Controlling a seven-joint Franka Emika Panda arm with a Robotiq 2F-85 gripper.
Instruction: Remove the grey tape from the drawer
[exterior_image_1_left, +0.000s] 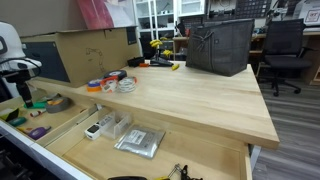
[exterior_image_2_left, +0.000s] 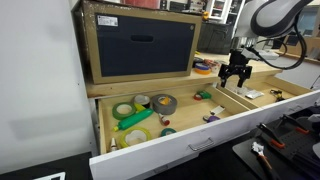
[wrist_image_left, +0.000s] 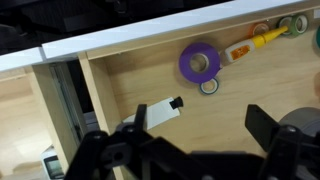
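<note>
The grey tape is lying untouched in the drawer. The claw is hovering well apart from it, jaws spread and empty, so the whole removal is waiting.

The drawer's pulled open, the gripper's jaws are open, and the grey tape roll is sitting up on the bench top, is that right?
Not quite. The grey tape lies inside the drawer, beside the green rolls, not on the bench top; an exterior view shows it. The drawer is open and the gripper is open, hanging apart from the tape.
</note>
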